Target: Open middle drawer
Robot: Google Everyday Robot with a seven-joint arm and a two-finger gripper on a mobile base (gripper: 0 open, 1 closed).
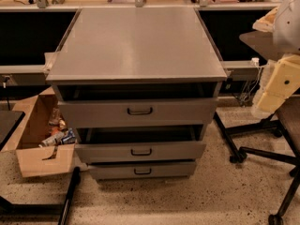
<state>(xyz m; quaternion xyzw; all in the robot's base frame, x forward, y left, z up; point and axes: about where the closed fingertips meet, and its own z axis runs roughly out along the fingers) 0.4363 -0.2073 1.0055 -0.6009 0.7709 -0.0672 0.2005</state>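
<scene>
Wide grey metal middle drawer (103, 152), second of three in the grey steel cabinet (136, 46), sits partly drawn out. The cream-coloured tool (276, 86) hangs at the right edge, well apart from the drawer's small dark bar handle (141, 152). It is spread fully open. Judged stage: approach. The next move calls for reaching that handle and pulling straight outward.

The middle drawer (108, 152) is a wide grey metal drawer with a low, flat front and a small dark bar handle (141, 152) at its centre. It sits level and partly pulled out, a dark strip of its tray showing above the front. It lies below and well to the left of the gripper (274, 90), apart from it.
</scene>
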